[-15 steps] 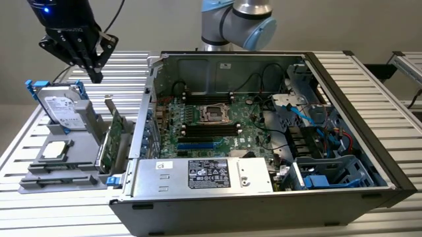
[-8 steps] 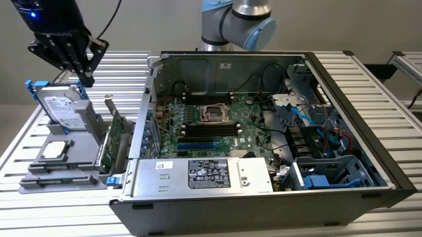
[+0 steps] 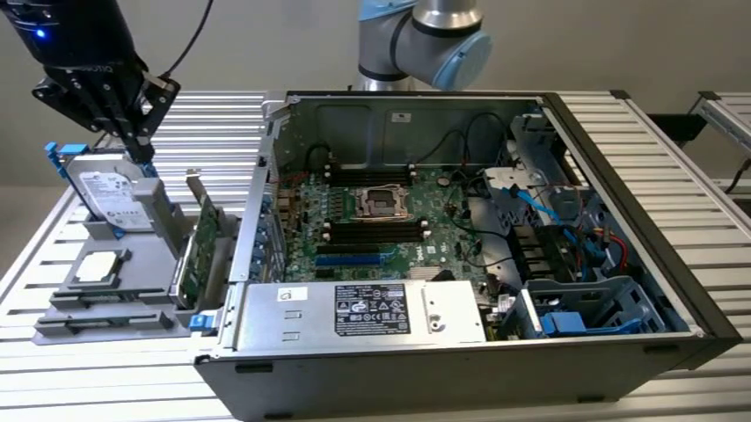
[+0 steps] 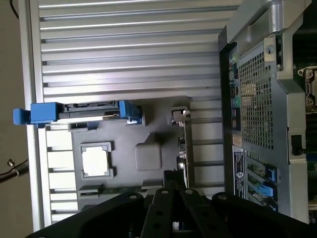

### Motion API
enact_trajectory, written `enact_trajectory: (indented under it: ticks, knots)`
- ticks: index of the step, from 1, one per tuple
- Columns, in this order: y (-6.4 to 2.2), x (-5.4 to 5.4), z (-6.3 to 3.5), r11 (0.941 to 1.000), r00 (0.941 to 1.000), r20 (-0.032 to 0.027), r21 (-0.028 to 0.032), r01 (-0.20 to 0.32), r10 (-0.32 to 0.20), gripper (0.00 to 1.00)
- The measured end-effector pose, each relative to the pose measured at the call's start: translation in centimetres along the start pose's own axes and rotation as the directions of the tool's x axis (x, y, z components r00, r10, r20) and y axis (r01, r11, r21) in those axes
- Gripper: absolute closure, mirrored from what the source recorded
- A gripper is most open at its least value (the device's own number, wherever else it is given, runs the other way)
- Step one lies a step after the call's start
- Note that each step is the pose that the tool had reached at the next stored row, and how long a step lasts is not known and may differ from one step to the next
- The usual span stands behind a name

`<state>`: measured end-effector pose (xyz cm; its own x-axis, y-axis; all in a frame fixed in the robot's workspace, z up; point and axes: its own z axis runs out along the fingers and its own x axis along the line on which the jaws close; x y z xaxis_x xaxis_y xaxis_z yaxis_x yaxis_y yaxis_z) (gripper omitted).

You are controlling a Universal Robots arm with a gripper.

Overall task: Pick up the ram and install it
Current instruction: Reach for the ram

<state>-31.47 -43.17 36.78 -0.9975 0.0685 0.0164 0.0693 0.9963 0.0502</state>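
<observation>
The ram (image 4: 116, 189) is a thin green stick standing on edge in a slot of the grey holder (image 4: 126, 134), just past the CPU (image 4: 96, 161). In the exterior view the ram (image 3: 97, 301) shows as a dark strip near the holder's front. My gripper (image 3: 143, 155) hangs shut high above the holder, near the green card; it holds nothing. In the wrist view the gripper (image 4: 171, 179) has its fingertips pressed together, near one end of the ram but above it. The motherboard's memory slots (image 3: 373, 230) lie inside the open case.
The open computer case (image 3: 610, 176) fills the middle and the exterior view's right. A green expansion card (image 3: 206, 242) stands upright between holder and case wall. The power supply (image 3: 364, 309) sits at the case's front. The robot's arm base (image 3: 417, 40) rises behind the case.
</observation>
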Motion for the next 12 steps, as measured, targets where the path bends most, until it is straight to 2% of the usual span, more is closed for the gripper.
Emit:
enact_trajectory:
  ticks: [4,12]
  knots:
    - [-0.48,0.5,0.17,1.0000,1.0000,-0.0076,0.0046,-0.001,0.001,0.89]
    - [-1.62,1.3,0.57,1.0000,0.9997,-0.0229,0.0091,-0.001,0.001,0.89]
